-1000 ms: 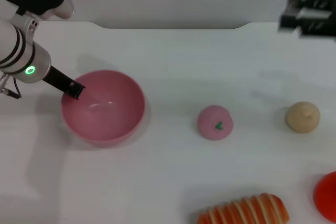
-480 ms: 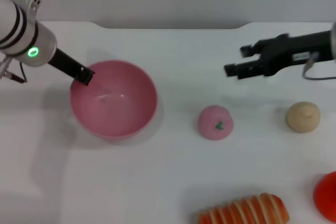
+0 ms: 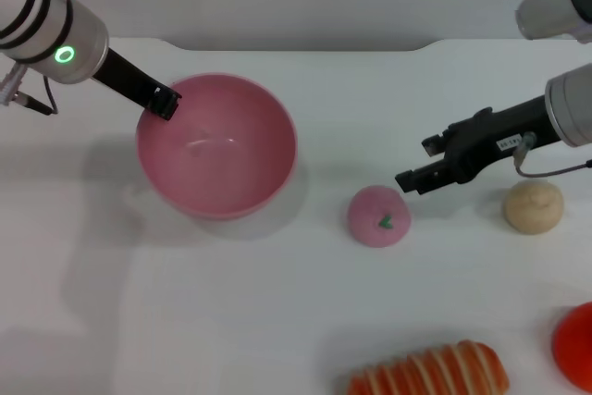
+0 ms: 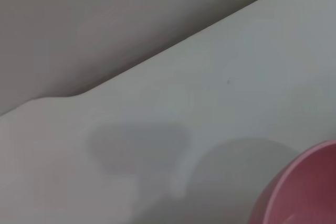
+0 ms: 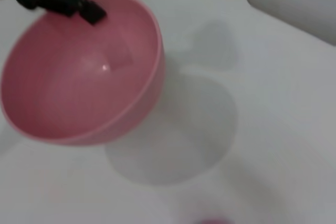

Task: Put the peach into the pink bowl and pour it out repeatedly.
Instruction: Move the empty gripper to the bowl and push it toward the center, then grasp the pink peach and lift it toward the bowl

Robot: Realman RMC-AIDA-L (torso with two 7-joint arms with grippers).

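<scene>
The pink bowl (image 3: 217,150) hangs tilted a little above the white table at the left, casting a shadow below it. My left gripper (image 3: 162,102) is shut on its far-left rim; the right wrist view shows the same black fingers (image 5: 86,9) clamped on the bowl (image 5: 79,72). Only an edge of the bowl (image 4: 299,192) appears in the left wrist view. The peach (image 3: 378,216), pink with a small green mark, lies on the table right of the bowl. My right gripper (image 3: 414,164) is open just above and right of the peach, not touching it.
A beige ball (image 3: 533,206) lies right of the peach, under the right arm. A red round object (image 3: 575,344) sits at the front right edge, and an orange striped bread-like toy (image 3: 430,372) lies at the front. The table's back edge (image 3: 296,43) has a shallow notch.
The left gripper has lifted the bowl and carried it back and to the right. The right arm has swung in from the far right and come down close to the peach.
</scene>
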